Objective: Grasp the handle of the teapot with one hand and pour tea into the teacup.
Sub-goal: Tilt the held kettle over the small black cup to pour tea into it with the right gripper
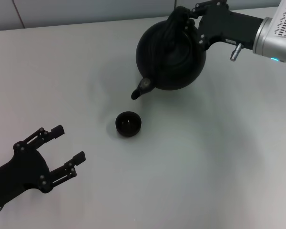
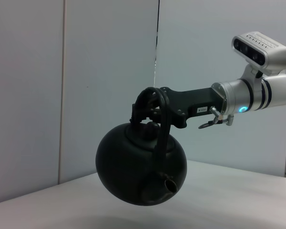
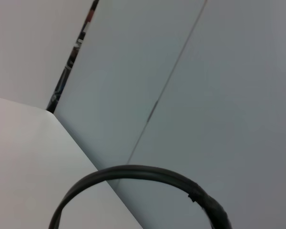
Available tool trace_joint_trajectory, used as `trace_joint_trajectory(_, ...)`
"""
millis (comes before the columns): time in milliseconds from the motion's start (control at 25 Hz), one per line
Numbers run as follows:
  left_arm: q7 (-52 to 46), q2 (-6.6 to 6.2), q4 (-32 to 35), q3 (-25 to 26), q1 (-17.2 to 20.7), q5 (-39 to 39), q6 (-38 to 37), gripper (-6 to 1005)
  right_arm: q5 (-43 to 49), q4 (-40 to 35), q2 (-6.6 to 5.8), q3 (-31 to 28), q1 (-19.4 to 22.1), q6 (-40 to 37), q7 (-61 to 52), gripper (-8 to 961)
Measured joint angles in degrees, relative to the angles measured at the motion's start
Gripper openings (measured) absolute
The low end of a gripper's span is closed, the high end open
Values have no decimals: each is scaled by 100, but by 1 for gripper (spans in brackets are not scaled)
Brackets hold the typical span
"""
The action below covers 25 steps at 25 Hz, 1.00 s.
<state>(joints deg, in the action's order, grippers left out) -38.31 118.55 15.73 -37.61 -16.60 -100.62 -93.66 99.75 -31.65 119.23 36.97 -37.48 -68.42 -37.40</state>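
The round black teapot (image 1: 174,57) hangs in the air above the table, tilted with its spout (image 1: 142,88) pointing down and toward the teacup. My right gripper (image 1: 185,16) is shut on the handle (image 1: 174,28) at the pot's top. In the left wrist view the teapot (image 2: 136,167) is clear of the table, held by the right gripper (image 2: 155,112) on the handle (image 2: 152,102). The handle (image 3: 143,176) arcs across the right wrist view. The small black teacup (image 1: 128,123) stands on the table just below and in front of the spout. My left gripper (image 1: 66,145) rests open at the near left.
The grey table (image 1: 219,157) stretches around the cup, with its far edge meeting a pale wall (image 1: 86,12). No other objects lie on it.
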Motion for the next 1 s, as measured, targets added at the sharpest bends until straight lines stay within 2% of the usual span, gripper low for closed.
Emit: trace_joint_trajectory(1000,-67,-9,-79,0,-10,0,-45,799,-473,135,30,644,55,-9,1523,86)
